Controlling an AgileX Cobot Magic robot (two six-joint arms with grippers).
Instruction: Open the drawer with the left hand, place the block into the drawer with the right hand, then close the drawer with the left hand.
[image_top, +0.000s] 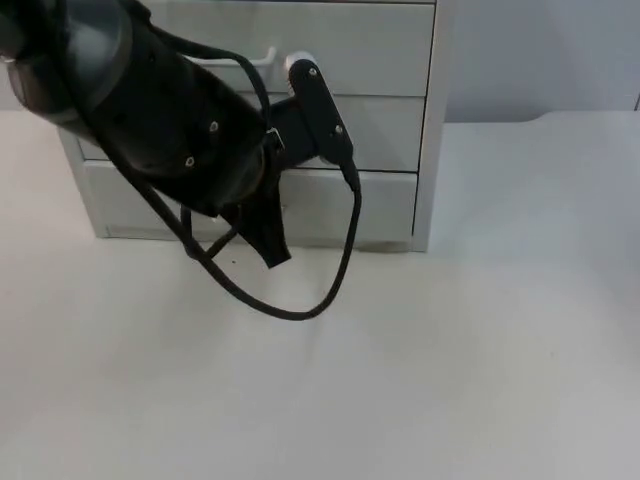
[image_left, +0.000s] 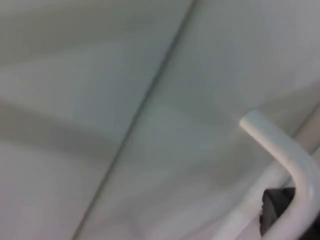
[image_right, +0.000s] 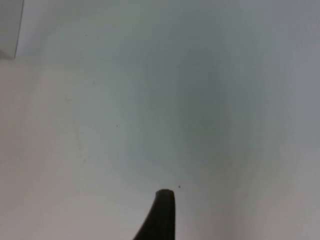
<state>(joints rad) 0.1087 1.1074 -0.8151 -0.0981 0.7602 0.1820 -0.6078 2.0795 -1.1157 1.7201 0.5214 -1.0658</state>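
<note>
White drawer unit (image_top: 370, 120) stands at the back of the table (image_top: 450, 380) against the grey wall (image_top: 540, 50), all its drawers looking shut, so opening is not yet done. My left gripper (image_top: 262, 215) is up against the drawer fronts; from my left wrist a white bar handle (image_left: 285, 155) sits right by my fingertip (image_left: 277, 205), and my fingers are shut, but I cannot tell whether they have the handle. I judge the handle stiff, smooth and a bit slippery, best hooked at mid-bar and pulled straight out; the drawer should slide light, though the unit itself could shift if I tug at an angle. Another handle (image_top: 262, 58) shows on the top drawer. No block to be seen on the table. My right arm waits, its fingertip (image_right: 162, 210) over bare table, grip state I cannot tell. My own left arm blocks much of the drawer fronts from above
</note>
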